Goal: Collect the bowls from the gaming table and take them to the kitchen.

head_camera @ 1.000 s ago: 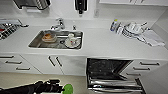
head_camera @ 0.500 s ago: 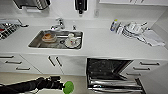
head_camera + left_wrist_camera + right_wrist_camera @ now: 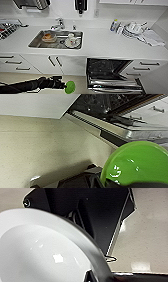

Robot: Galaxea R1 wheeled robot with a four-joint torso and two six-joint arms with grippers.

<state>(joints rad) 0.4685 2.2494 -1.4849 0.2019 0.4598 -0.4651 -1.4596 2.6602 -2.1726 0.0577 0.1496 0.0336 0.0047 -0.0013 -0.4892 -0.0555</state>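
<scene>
You have the small round lime-green glossy bowl [image 3: 70, 87] at about six o'clock in the head view, low over the pale floor in front of the white cabinets, tipped on edge at the end of the left arm. In the left wrist view its shiny inside [image 3: 137, 164] faces the camera. A second bowl, white and glossy [image 3: 42, 253], looms large in the right wrist view, its rim curving across.

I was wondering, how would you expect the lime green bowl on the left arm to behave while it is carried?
The green bowl looks glossy, with bright highlights on its inside, so it may be slippery in the left gripper. It seems thin-walled and small, probably light and stiff. In the head view it is tilted on edge above the floor, so a slip could send it rolling.
</scene>
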